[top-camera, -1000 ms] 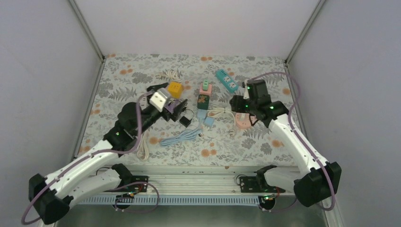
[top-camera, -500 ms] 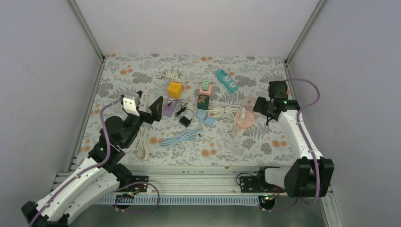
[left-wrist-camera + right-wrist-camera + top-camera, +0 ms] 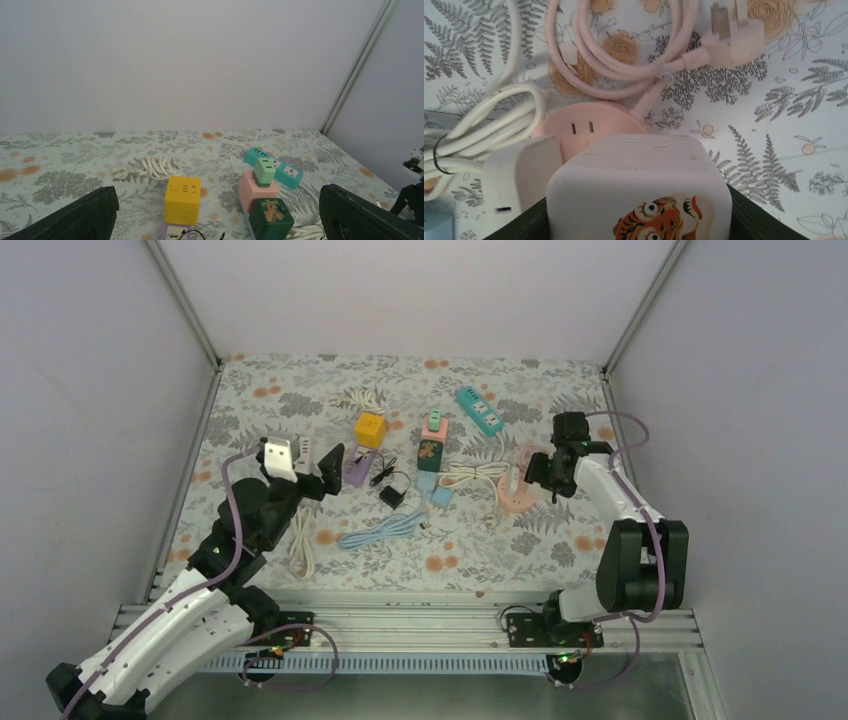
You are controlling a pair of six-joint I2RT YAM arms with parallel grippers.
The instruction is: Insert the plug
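My right gripper (image 3: 639, 222) is shut on the plug (image 3: 639, 190), a pale cube adapter with a tiger sticker that fills the space between its jaws. Just beyond the cube lies the round pink socket (image 3: 589, 125), its two slots facing up, with its pink cord and pronged plug (image 3: 734, 37) coiled behind it. From above, the right gripper (image 3: 548, 472) hovers at the right edge of the pink socket (image 3: 512, 497). My left gripper (image 3: 318, 472) hangs wide open and holds nothing, left of the cluster of sockets; its fingers (image 3: 75, 220) frame the wrist view.
A white plug (image 3: 521, 170) with a bundled white cable (image 3: 470, 476) sits on the pink socket. Mid-table stand a yellow cube (image 3: 370, 428), a teal power strip (image 3: 479, 410), a pink block topped by a green adapter (image 3: 434, 425), a dark green cube (image 3: 430, 453), a black adapter (image 3: 393, 497) and a blue cable (image 3: 385, 530).
The left arm drew back to the left and then held still. The right arm swung out to the right with the plug, then came back toward the pink socket.
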